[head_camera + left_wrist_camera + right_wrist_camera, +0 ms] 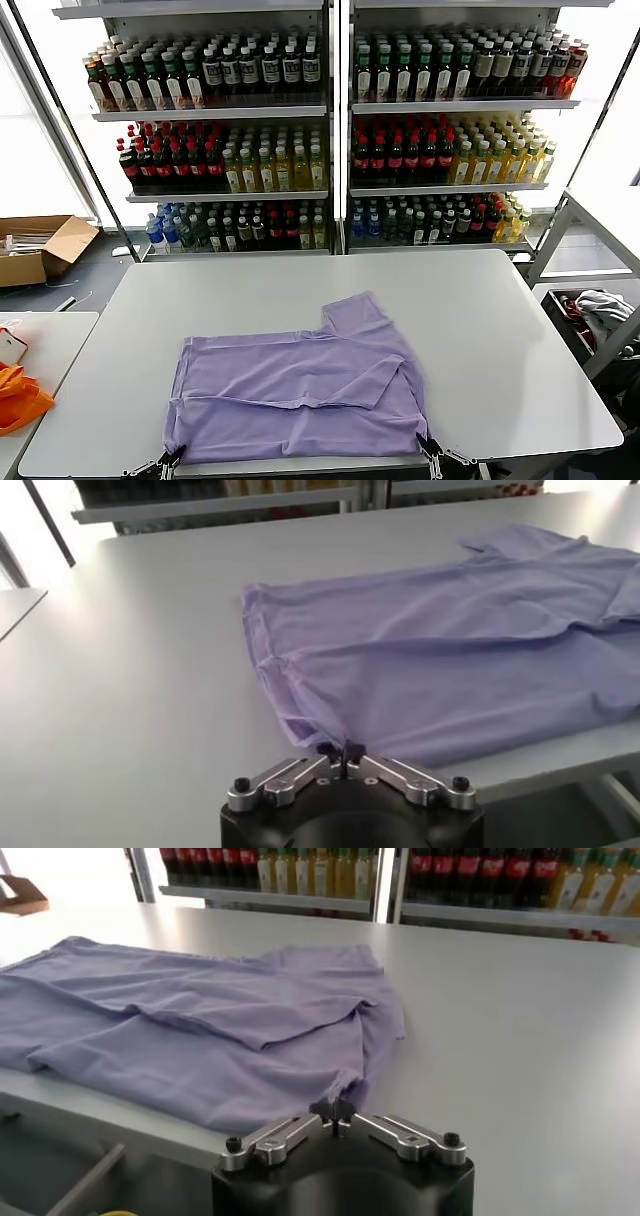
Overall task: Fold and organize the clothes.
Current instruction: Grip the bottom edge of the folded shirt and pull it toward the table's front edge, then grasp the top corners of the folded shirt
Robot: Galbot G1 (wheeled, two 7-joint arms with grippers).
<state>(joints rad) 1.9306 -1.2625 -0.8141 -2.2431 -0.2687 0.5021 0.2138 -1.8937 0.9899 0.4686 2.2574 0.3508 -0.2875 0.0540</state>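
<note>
The lavender T-shirt [300, 385] lies flat on the tabletop [500, 330], its long axis running side to side. The left gripper [166, 462] and right gripper [432, 449] sit at its near corners, each with fingers pressed together pinching the fabric; the rest of the shirt stretches away from both.

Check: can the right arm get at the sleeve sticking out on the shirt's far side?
Probably yes. The sleeve lies flat on open table, but the right gripper is pinching the T-shirt's shoulder end.

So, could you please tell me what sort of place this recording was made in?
Probably a shop-style test room: shelves of bottled drinks stand behind a white table that holds a lavender T-shirt, and a cardboard box sits on the floor.
</note>
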